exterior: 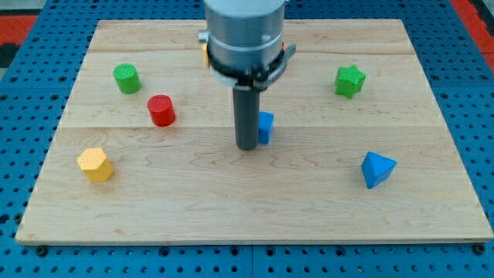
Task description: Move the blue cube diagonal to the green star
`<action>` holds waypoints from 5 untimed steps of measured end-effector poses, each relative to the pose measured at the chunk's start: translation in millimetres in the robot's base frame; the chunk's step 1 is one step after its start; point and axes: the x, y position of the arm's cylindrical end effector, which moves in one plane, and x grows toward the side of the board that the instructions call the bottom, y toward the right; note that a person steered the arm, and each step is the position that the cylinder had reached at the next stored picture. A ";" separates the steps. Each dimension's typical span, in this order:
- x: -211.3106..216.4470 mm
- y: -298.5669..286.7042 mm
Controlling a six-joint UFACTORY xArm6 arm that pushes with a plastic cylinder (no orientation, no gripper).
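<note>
Pale wooden planks form our board, which lies on a blue perforated bench. We have no pincer to report as wide, narrow or holding: our arm ends in a plain dark rod, and my tip rests near the board's middle, just to the view's left of the blue cube, seemingly touching it and partly hiding it. Well off toward the view's upper right sits the green star. A blue triangular block lies at the view's lower right. On the view's left we see a green cylinder, a red cylinder and a yellow hexagonal block. A sliver of a yellow-orange block peeks from behind our arm.
</note>
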 end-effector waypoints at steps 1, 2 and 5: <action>-27.5 -13.0; -42.8 25.1; -6.9 72.3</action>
